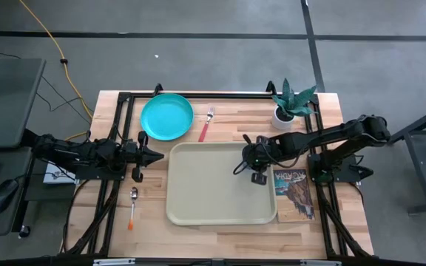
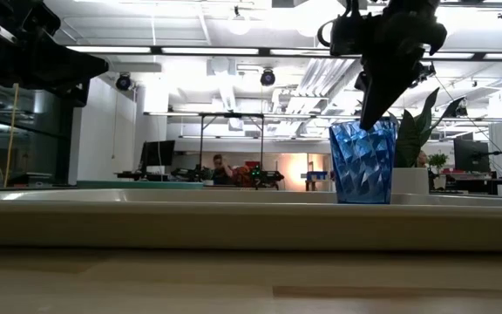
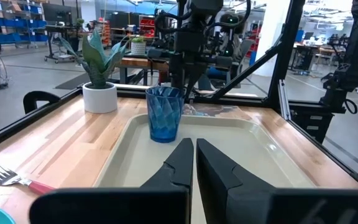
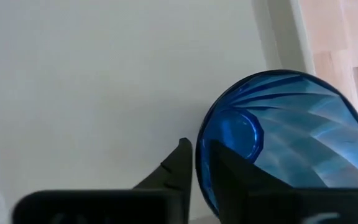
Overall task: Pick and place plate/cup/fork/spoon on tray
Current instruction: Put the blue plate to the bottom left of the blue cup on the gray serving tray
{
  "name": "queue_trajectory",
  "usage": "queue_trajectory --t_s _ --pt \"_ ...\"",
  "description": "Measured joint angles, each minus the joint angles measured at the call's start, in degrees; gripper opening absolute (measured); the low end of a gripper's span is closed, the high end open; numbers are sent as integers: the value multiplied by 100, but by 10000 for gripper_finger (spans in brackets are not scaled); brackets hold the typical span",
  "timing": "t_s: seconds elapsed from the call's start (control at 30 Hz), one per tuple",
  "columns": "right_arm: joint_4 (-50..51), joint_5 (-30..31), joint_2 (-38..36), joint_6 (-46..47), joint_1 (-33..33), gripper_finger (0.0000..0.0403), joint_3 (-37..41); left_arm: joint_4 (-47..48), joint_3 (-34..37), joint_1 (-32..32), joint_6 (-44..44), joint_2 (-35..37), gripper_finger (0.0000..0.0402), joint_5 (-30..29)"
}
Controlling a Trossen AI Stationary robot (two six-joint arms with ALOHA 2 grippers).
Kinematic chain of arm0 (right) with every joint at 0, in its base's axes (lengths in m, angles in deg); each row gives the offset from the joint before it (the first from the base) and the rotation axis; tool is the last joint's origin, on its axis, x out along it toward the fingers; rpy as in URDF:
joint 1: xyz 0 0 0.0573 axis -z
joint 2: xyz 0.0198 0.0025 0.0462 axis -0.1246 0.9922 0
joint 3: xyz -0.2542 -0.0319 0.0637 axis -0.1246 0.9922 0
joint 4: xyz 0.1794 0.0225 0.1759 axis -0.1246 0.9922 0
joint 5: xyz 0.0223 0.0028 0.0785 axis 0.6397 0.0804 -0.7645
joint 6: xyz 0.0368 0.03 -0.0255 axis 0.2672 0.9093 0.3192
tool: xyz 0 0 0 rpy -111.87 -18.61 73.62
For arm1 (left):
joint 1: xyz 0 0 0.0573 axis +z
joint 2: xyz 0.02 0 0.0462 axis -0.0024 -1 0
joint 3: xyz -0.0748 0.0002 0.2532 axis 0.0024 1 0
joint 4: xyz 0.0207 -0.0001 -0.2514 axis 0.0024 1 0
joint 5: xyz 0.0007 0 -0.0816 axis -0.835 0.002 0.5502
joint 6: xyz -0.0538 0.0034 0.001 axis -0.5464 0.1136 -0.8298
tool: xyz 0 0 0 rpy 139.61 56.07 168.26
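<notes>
The cup [image 1: 259, 177] is being stood upright in the tray [image 1: 198, 192], at its right edge. The right gripper [image 1: 258, 164] is straddling the cup's rim from above, one finger inside, fingers only slightly apart. The left gripper [image 1: 156, 156], pinched closed, is waiting at the tray's left.

You're looking at two matte-black jointed arms, each ending in a hand [image 3: 192, 163] of two dark wedge-shaped fingers [image 4: 174, 165], with black cables looping alongside.

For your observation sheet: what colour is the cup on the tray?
Translucent dark blue cup, faceted; clearest in the left wrist view.
</notes>
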Motion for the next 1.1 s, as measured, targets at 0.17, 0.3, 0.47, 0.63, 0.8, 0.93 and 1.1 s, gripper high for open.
queue_trajectory --t_s 0.17,0.3,0.47,0.63,0.8,0.93,1.1 --pt "11 254 0 -3 0 118 -11 0 0 -1 0 -1 3 -2" --pt "378 308 0 -169 2 172 -375 0 0 0 0 -1 3 -1" --pt "1062 300 -6 -215 0 213 -1154 1 0 -2 0 0 3 0" --pt "1353 735 -240 -283 -119 220 -1330 2 0 0 0 -1 3 -1" --pt "1518 1370 -1061 194 -193 220 -568 1 0 0 0 0 3 7" --pt "1149 1705 -2057 712 -200 220 273 0 0 -1 0 0 3 7" --pt "-987 1758 -3331 227 -199 220 1618 2 0 1 0 0 3 6"
